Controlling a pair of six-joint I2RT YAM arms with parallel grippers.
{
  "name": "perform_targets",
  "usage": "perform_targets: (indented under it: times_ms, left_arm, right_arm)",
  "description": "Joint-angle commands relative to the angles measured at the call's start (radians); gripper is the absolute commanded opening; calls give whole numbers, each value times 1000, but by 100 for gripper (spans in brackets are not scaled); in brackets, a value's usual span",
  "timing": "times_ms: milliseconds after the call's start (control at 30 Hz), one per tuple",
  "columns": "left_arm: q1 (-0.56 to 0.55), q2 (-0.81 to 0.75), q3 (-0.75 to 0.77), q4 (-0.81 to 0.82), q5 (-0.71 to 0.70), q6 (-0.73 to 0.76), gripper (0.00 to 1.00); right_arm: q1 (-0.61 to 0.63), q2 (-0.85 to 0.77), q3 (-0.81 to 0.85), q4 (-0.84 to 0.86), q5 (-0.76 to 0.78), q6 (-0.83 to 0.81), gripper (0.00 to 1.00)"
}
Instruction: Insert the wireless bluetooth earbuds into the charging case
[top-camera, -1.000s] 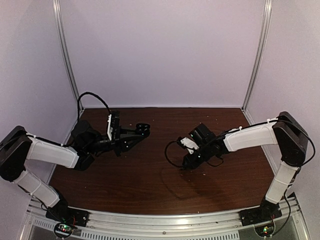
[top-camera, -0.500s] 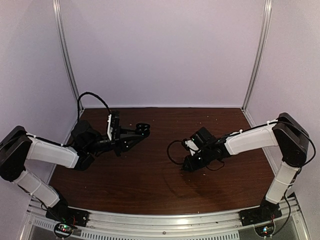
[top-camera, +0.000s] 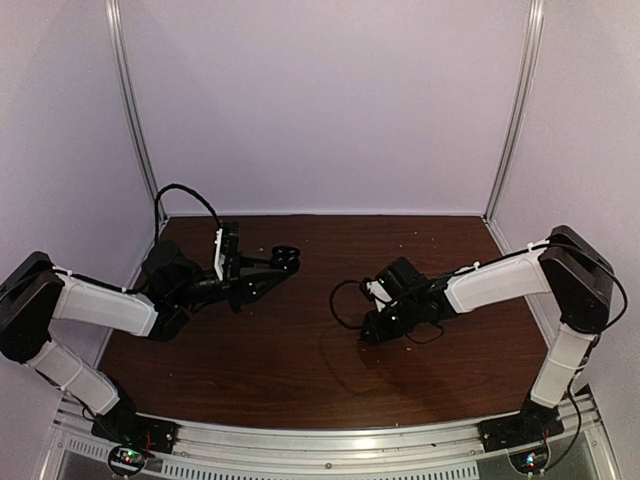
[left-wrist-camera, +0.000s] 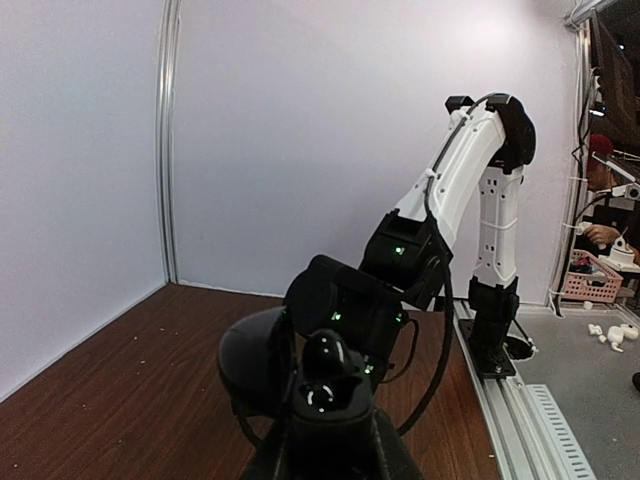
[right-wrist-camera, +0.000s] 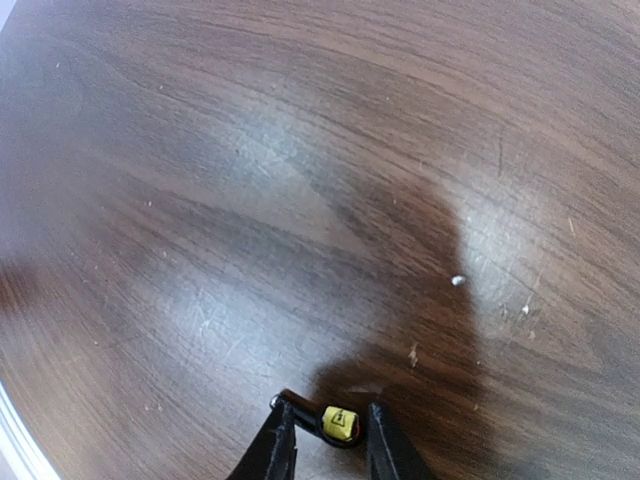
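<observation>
My left gripper (top-camera: 279, 263) is clamped tight on the small black rounded pebble-shaped charging case (left-wrist-camera: 255, 355) and holds it up off the dark brown wooden table (top-camera: 300, 380), over the far left part of the surface. In my left wrist view the case sits right at my fingertips with its lid swung open to one side. Glossy black rounded shapes show in the open half, but I cannot tell whether they are a seated bud or just the inside of the case. Beyond the case, in that same view, my right arm (left-wrist-camera: 455, 170), white with black joints, reaches in towards the middle of the table. My right gripper (top-camera: 366, 334) is down low at the table near its centre, well apart from the case and pointing at the wood. Between its two black fingers (right-wrist-camera: 278, 448) sits a tiny black wireless earbud (right-wrist-camera: 340, 424) with a small yellow patch on it. The jaws stand narrowly apart and each finger meets a side of the bud, so I have it pinched. I cannot tell whether the bud rests on the wood or is just clear of it, as its shadow lies directly beneath. A pale crumb-like speck (right-wrist-camera: 457, 281) lies on the table further out from my right fingers, and finer pale flecks are scattered across the grain.
</observation>
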Motion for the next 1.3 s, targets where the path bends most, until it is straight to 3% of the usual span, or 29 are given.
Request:
perform_targets:
  times_ms: [0, 300, 767, 1267]
  left_arm:
    - [6, -10, -10, 60, -10, 4, 0]
    - [9, -11, -15, 62, -9, 7, 0]
    - [12, -2, -8, 66, -5, 4, 0]
    - [12, 5, 5, 63, -1, 4, 0]
  right_arm:
    - [3, 38, 35, 4, 13, -16, 27]
    - [5, 64, 62, -13, 0, -47, 24]
    - [29, 59, 70, -113, 112, -143, 27]
    - [50, 55, 85, -124, 145, -158, 15]
